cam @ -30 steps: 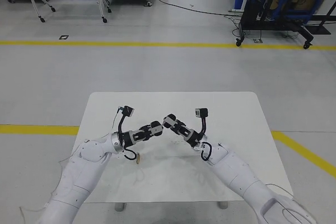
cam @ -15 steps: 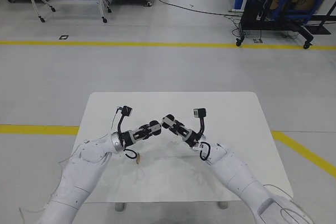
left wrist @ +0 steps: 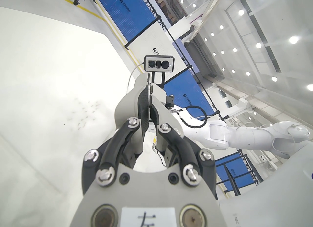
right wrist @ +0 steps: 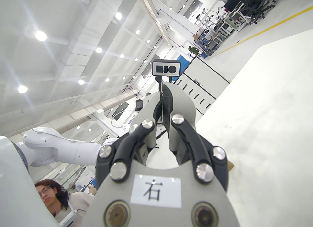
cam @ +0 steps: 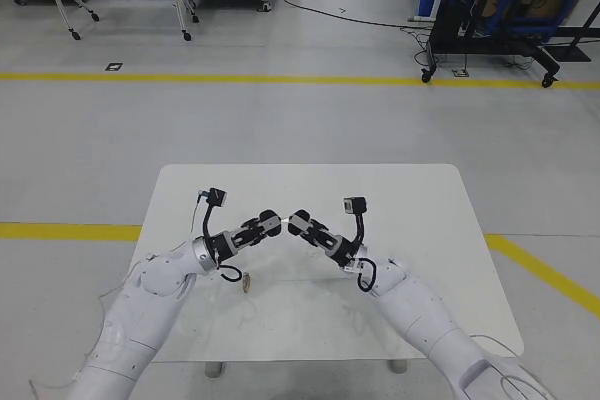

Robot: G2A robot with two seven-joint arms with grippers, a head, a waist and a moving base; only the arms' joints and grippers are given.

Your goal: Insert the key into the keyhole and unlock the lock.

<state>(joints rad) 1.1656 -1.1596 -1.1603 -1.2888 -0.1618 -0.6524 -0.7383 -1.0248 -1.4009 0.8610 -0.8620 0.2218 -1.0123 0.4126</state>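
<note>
Above the middle of the table (cam: 420,200), my left gripper (cam: 272,218) and right gripper (cam: 294,220) meet tip to tip, both jaws pinched narrow; I can't tell what, if anything, they grip. A small tan thing (cam: 246,285), possibly the lock, lies beside the left forearm.

White left arm (cam: 165,285) and white right arm (cam: 420,310) angle inward, with wrists raised. The grey-fingered, black-linked left gripper (cam: 270,218) and the matching right gripper (cam: 298,220) face each other nearly tip to tip. Each has its fingers pressed together.
</note>
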